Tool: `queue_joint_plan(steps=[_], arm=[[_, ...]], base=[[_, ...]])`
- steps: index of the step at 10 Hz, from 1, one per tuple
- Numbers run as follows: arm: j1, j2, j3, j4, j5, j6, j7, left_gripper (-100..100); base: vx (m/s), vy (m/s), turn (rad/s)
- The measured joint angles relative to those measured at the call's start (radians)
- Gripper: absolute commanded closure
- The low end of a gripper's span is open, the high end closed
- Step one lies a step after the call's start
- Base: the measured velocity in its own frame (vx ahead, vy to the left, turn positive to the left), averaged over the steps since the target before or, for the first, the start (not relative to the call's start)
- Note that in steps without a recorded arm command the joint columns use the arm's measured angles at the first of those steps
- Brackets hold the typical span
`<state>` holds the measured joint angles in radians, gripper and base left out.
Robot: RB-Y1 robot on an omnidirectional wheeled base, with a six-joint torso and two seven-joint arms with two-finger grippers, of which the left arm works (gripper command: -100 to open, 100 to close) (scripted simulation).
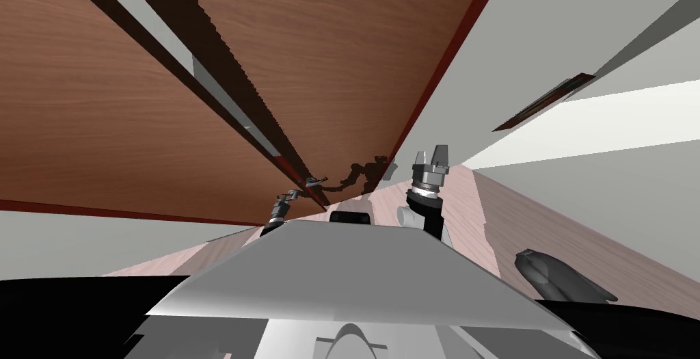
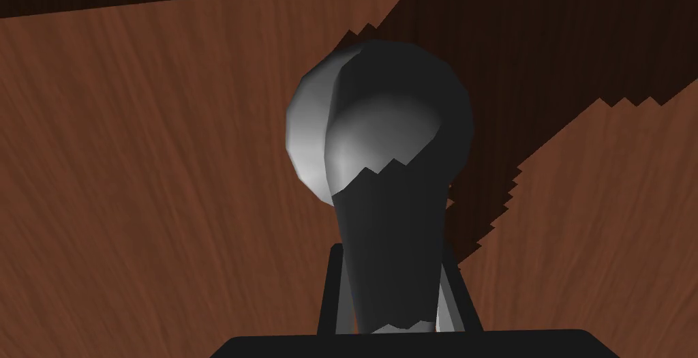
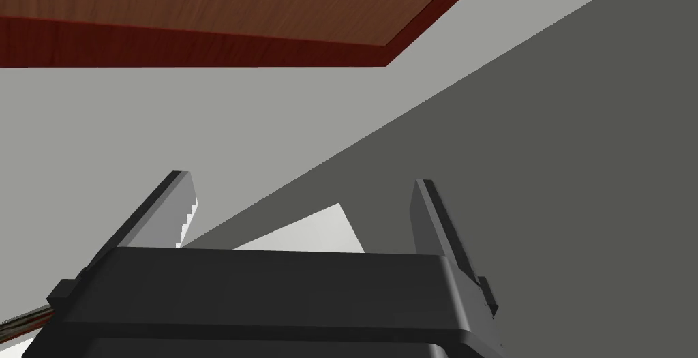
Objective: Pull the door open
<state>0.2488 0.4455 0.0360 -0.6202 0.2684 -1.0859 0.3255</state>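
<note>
Left hand (image 2: 393,258) is clamped on the neck of the dark knob (image 2: 378,122), at 11 o'clock on the brown door (image 1: 328,54). The knob looks rigid and probably slippery, so grip behind its bulb. Right hand (image 1: 431,160) hangs at 1 o'clock, fingers apart.

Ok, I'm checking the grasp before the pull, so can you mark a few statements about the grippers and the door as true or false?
1. The left gripper is shut on the door handle. True.
2. The right gripper grips the handle as well. False: its fingers stand open and hold nothing.
3. The door has a brown wood grain. True.
4. The handle is bright red. False: it is dark grey with a rounded end.
</note>
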Motion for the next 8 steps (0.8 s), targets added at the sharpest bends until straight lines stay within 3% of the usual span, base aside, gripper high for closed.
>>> queue_joint_plan(steps=[4,7,8], arm=[[0.001,-0.003,-0.003,0.000,-0.002,0.001,-0.001,100],[0.028,0.004,-0.038,-0.022,-0.023,-0.029,0.011,100],[0.033,0.010,-0.053,-0.012,-0.032,-0.052,0.019,100]], base=[[-0.036,0.017,-0.002],[-0.212,0.069,-0.056],[-0.223,0.049,-0.050]])
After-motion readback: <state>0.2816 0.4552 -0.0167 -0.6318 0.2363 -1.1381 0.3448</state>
